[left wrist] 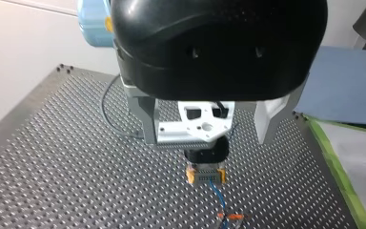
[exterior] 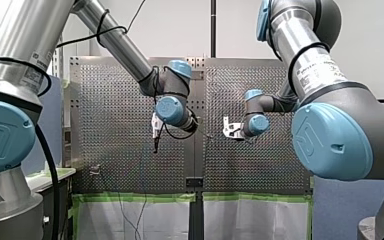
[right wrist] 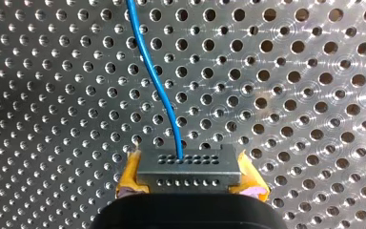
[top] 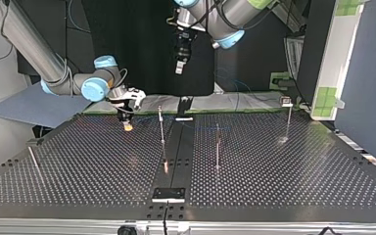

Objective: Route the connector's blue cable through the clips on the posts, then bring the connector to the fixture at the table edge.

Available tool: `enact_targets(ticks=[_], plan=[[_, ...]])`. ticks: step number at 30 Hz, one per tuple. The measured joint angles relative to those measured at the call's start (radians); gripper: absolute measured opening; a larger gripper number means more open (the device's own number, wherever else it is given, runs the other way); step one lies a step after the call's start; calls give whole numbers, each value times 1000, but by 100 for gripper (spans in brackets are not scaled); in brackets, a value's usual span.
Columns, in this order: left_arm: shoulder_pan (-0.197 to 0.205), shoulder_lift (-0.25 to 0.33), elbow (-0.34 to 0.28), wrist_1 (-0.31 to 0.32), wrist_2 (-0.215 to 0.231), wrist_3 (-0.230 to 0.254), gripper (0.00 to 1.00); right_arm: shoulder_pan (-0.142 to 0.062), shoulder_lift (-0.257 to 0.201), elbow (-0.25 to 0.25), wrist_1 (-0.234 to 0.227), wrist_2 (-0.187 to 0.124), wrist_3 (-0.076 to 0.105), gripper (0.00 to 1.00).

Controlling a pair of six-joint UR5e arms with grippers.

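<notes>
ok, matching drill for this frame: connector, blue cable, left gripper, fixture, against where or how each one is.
1. connector
2. blue cable
3. left gripper
4. fixture

A. open, holding nothing
B. clamped between yellow pads
C. black plate at the top view's near edge
D. runs from the connector out over the perforated table

Pairs: 1-B, 2-D, 3-A, 4-C

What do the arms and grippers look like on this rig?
Both my left arm and my right arm are silver tubes with light-blue joint caps, white labels and black cables strapped along them. Of the two, my left gripper has a black domed housing and pale metal fingers; my right gripper has a black body and yellow pads.
</notes>
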Motion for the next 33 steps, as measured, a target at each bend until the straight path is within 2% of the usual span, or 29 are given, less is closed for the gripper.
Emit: enact_targets(ticks=[5, 14, 19, 24, 27, 33], plan=[[-12, 46, -46, 23, 0, -8, 99, -6, 0, 0, 2, 0, -1, 2], [-19, 131, -131, 89, 1, -22, 99, -44, -1, -1, 13, 8, 0, 2], [-18, 173, -173, 128, 3, -21, 99, -63, -6, 0, 28, 27, 0, 2], [-22, 220, -220, 141, -2, -7, 99, -78, -33, 8, 37, 46, 2, 2], [-24, 248, -248, 142, -4, -5, 99, -84, -55, 23, 26, 64, 15, 2], [-26, 295, -295, 142, -2, -13, 99, -91, -105, 67, -15, 108, 56, 2]])
